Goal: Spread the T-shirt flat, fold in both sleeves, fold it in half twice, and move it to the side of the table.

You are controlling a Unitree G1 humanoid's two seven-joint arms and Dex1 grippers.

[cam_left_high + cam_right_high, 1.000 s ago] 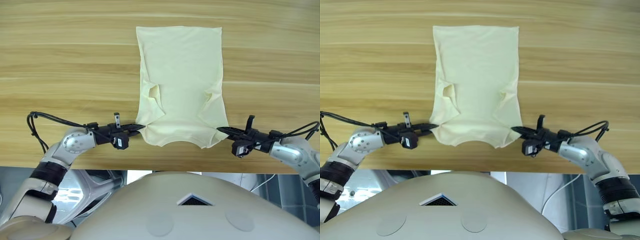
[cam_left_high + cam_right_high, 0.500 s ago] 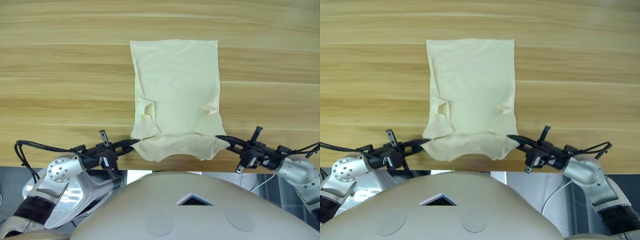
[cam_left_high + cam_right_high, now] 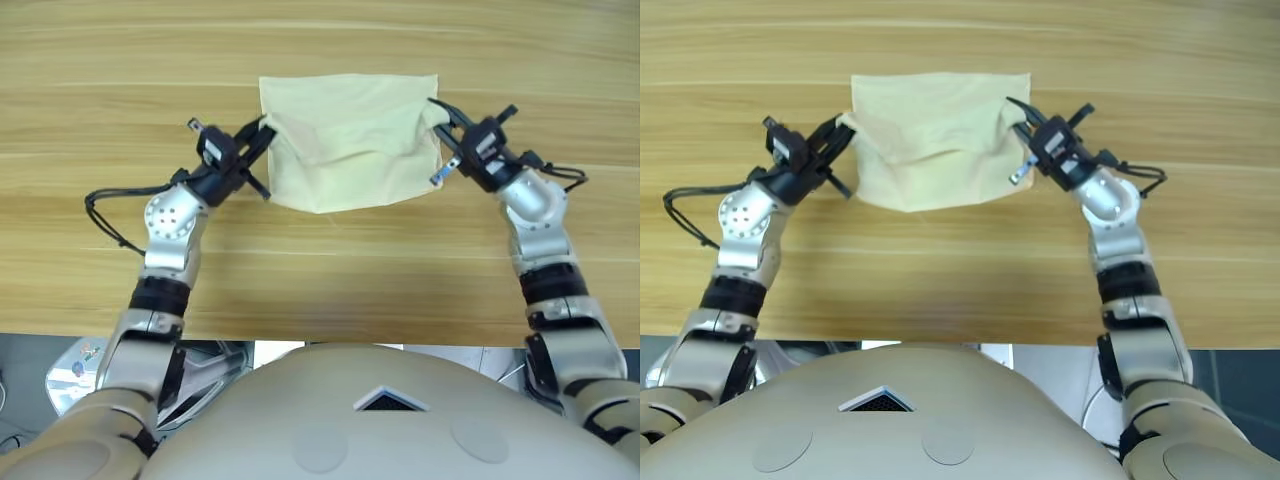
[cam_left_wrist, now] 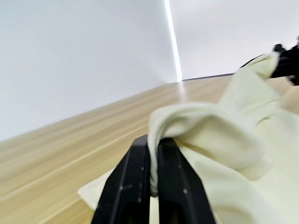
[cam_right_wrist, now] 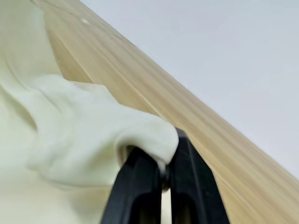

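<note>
The pale yellow T-shirt (image 3: 345, 140) lies on the wooden table (image 3: 120, 80), folded over on itself into a short wide rectangle. My left gripper (image 3: 264, 130) is shut on the shirt's left shoulder corner, held near the far left corner of the cloth. My right gripper (image 3: 436, 106) is shut on the right shoulder corner, near the far right corner. In the left wrist view the black fingers (image 4: 140, 182) pinch a bunched fold of cloth (image 4: 205, 135). In the right wrist view the fingers (image 5: 140, 186) clamp a rolled edge of cloth (image 5: 93, 126).
The table's front edge (image 3: 330, 340) runs across just ahead of me. Bare wood lies to the left and right of the shirt and behind it.
Both grippers have carried the shirt's near edge up and away from me, over the rest of the shirt towards its far edge, folding it in half.
</note>
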